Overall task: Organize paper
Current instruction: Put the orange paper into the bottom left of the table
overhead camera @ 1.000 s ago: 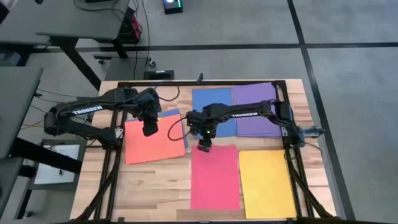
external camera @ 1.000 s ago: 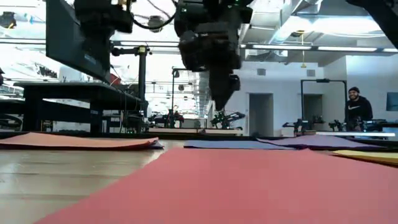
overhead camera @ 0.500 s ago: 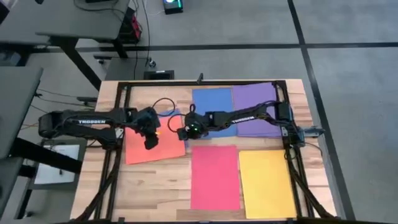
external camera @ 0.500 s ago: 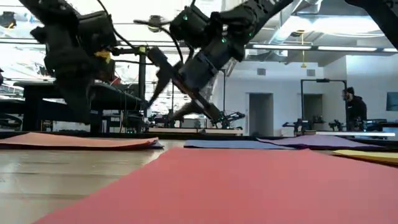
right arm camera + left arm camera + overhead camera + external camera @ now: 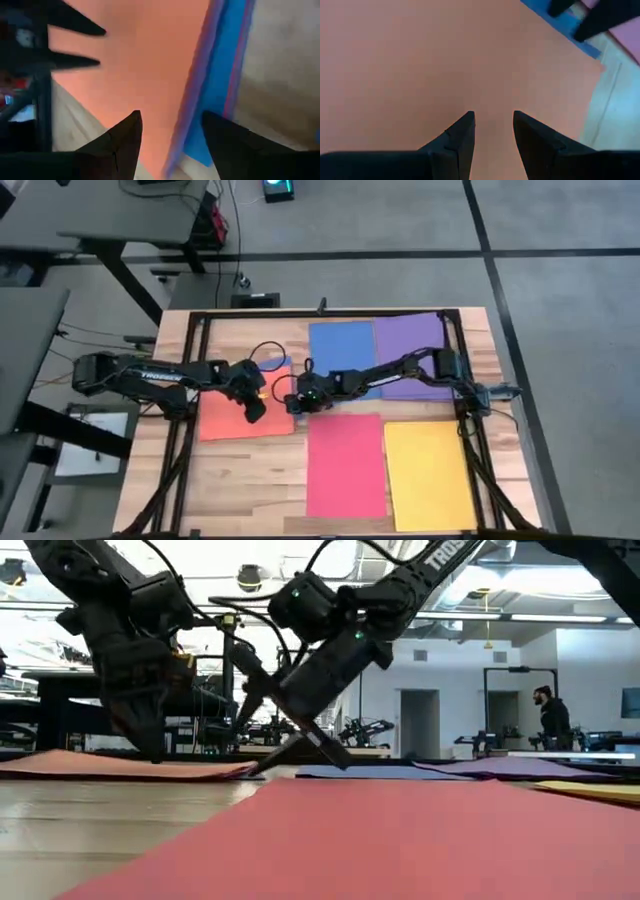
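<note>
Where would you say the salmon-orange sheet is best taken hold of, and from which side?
Probably at the right edge of the salmon-orange sheet, from the table's middle. It lies flat, so only an edge offers purchase, and that edge overlaps a blue sheet, seemingly slightly raised. The right pincer is open there already; the left pincer, open, hovers above the sheet.

A grey carpeted floor crossed by dark seams surrounds the pale wooden surface. A dark desk stands beyond it. At table height, the room shows white walls, ceiling strip lights, a doorway and a person standing far off.
</note>
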`<state>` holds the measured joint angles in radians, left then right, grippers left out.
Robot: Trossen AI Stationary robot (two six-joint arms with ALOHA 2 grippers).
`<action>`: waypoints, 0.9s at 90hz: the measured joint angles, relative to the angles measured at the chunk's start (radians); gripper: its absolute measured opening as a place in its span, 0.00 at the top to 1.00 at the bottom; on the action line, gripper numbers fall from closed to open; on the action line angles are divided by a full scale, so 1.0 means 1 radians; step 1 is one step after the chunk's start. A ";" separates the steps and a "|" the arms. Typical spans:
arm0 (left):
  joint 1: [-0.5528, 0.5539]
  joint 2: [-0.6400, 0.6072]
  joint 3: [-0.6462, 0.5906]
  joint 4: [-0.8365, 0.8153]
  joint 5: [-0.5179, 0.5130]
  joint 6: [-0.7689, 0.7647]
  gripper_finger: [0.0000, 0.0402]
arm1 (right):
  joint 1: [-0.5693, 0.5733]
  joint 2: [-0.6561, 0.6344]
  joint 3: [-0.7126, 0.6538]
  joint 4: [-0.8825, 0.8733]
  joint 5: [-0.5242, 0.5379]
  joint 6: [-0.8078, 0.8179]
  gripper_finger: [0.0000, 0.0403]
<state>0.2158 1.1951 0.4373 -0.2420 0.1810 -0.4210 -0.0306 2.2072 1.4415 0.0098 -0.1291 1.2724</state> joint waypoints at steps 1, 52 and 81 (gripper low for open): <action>-0.001 0.005 0.000 0.001 0.000 -0.003 0.71 | 0.000 0.001 0.000 0.001 0.000 0.000 0.51; -0.021 0.115 0.002 0.087 -0.009 -0.001 0.71 | -0.005 -0.047 0.003 -0.008 -0.028 -0.066 0.51; -0.021 0.115 0.002 0.082 -0.011 0.005 0.71 | -0.015 -0.066 -0.001 -0.163 -0.110 -0.089 0.51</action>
<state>0.1947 1.3106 0.4397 -0.1596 0.1699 -0.4160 -0.0457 2.1409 1.4403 -0.1533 -0.2391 1.1838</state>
